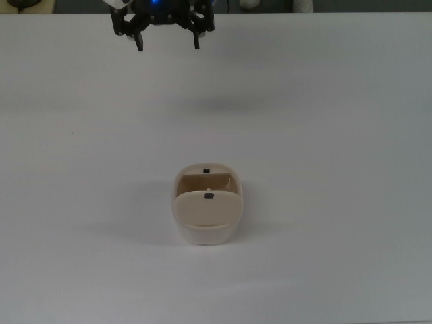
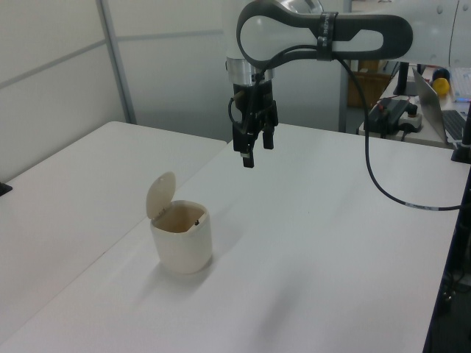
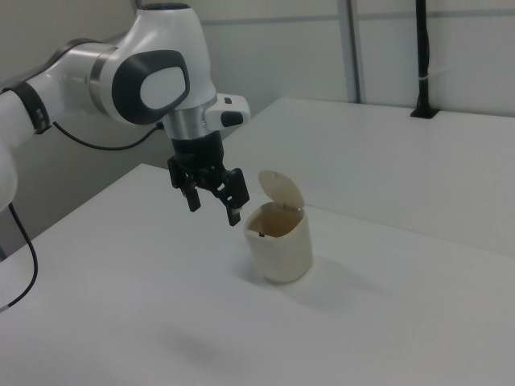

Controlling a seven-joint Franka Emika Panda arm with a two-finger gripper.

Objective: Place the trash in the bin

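The bin [image 1: 206, 217] is a small beige tub standing on the white table, its swing lid tipped up so the mouth is uncovered. It also shows in the left view as the bin [image 2: 182, 241] and in the right view as the bin [image 3: 280, 244]. My gripper [image 1: 169, 46] hangs in the air well beyond the bin, at the top view's upper edge. It is open, and nothing sits between its black fingers [image 3: 235, 211]. The gripper [image 2: 255, 151] points downward, high above the tabletop. The trash is out of view in every frame.
A second white table [image 2: 66, 184] adjoins on the left view's left. A laptop [image 2: 438, 110] and a black cable [image 2: 383, 176] lie at the left view's right. A black post [image 3: 422, 56] stands on the far table in the right view.
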